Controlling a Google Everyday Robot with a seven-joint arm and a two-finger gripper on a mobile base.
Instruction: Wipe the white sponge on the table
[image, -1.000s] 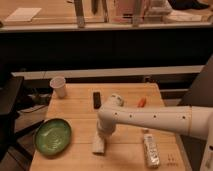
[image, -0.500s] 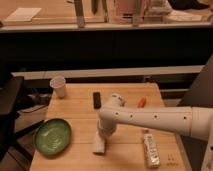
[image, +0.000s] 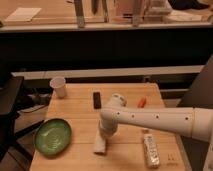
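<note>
The white sponge lies on the light tan wooden table, near the front middle. My white arm reaches in from the right, bends at an elbow and points down. My gripper sits right over the sponge's far end, pressing on or holding it; the arm's wrist hides the contact.
A green plate sits at the front left. A white paper cup stands at the back left. A black bar lies behind the arm, a small orange object to its right. A clear bottle with white label lies front right.
</note>
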